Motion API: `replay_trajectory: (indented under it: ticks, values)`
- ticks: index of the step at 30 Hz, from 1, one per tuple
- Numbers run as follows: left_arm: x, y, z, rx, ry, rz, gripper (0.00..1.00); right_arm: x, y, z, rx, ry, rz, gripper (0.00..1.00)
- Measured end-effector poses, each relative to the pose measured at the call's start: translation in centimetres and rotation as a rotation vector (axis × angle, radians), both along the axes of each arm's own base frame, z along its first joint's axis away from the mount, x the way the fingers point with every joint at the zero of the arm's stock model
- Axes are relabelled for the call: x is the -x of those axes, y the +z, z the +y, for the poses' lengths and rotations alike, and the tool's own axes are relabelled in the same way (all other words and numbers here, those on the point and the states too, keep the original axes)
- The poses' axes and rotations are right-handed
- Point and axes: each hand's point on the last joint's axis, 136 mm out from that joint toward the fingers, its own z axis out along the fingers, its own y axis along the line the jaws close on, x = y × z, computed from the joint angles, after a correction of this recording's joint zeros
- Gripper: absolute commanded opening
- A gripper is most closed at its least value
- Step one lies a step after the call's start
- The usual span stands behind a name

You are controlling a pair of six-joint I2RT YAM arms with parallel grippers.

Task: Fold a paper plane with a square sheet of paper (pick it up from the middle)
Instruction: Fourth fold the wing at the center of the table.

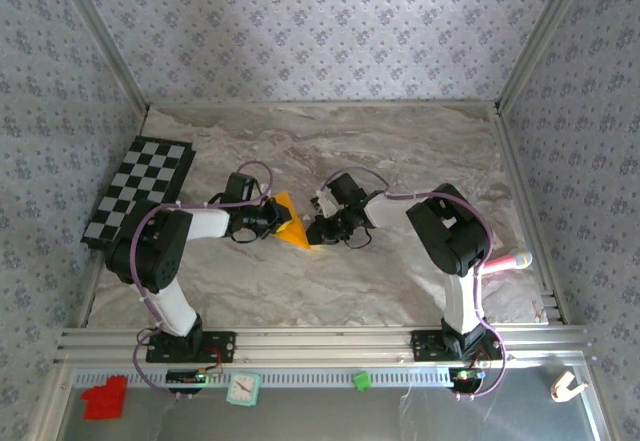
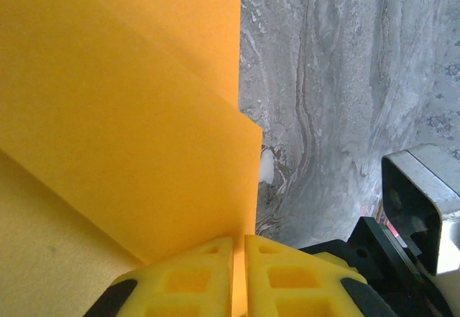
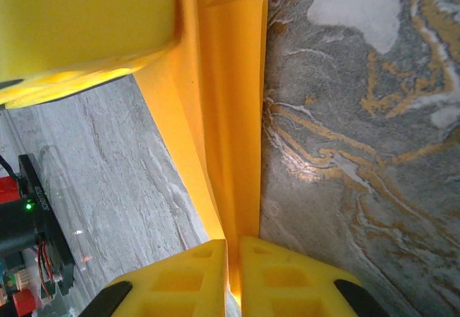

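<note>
1. Left claw (image 2: 238, 252) is pressed together, pinching the folded orange paper (image 2: 129, 130) at its edge.
2. Right claw (image 3: 233, 256) likewise pinches a creased edge.
3. The paper sits between both claws, mid-table (image 1: 400, 151).

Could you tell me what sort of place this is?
Probably a lab robot test cell: patterned walls on an aluminium frame enclose a marble-print table, with the left arm and right arm bolted to its near rail.

Left end effector (image 1: 270, 217) and right end effector (image 1: 320, 229) meet at the creased orange paper (image 1: 291, 225) — one from each side.
</note>
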Motion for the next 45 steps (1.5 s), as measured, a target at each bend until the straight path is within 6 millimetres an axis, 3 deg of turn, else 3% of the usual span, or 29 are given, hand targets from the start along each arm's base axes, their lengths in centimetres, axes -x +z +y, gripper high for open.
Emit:
replay_trajectory:
  ticks: [45]
  values:
    - [-0.80, -0.59, -0.96, 0.024, -0.033, 0.022, 0.16, -0.01, -0.12, -0.07, 0.007, 0.000, 0.001, 0.13]
